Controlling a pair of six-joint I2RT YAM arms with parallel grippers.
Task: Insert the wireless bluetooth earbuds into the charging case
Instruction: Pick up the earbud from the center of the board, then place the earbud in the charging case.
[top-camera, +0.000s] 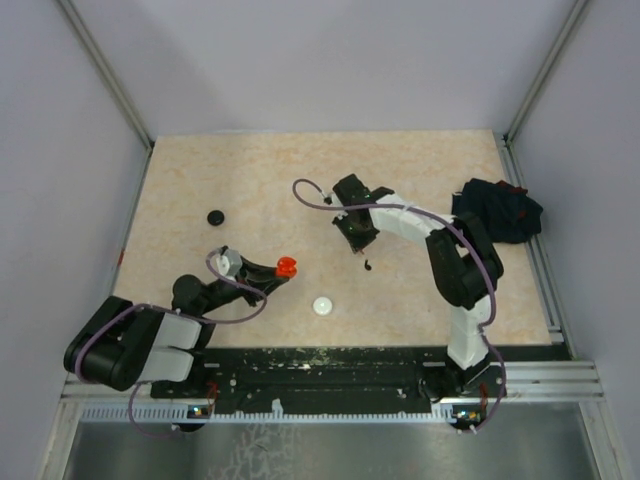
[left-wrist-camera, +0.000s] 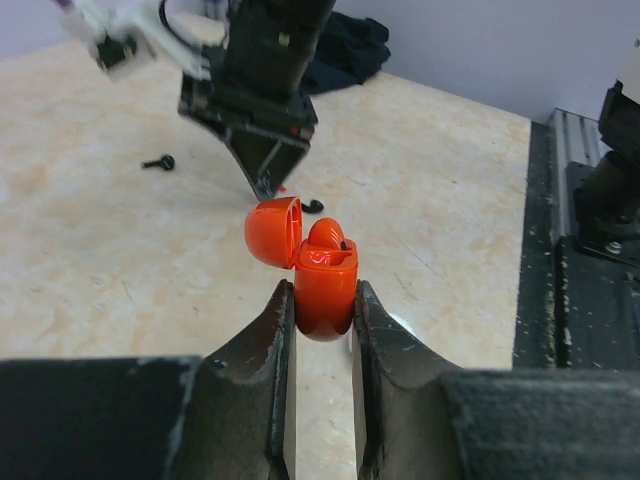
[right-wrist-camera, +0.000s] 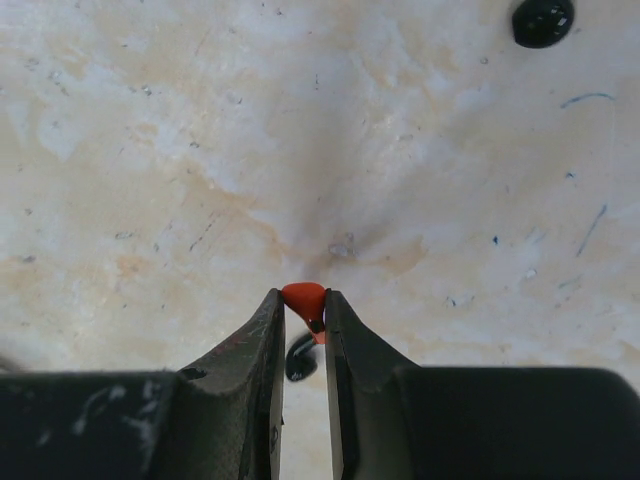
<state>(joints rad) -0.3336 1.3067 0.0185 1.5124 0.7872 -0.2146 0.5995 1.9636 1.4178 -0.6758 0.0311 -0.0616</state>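
Pinching a red-orange earbud (right-wrist-camera: 303, 296), right end effector (right-wrist-camera: 303, 302) nearly closed.

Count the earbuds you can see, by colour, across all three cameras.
Red earbuds: 2, one in the red case, one in the right gripper.
Black earbuds: 2, loose on the table.
White: 0 in view.
Total: 4.

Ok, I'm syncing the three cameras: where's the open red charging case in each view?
Top external: red charging case left of centre, held by the left gripper.
Left wrist: centre, lid open, clamped in that gripper.
Right wrist: not in it.
Shared landmark: right gripper, at upper centre of the left wrist view, shut on a red earbud.
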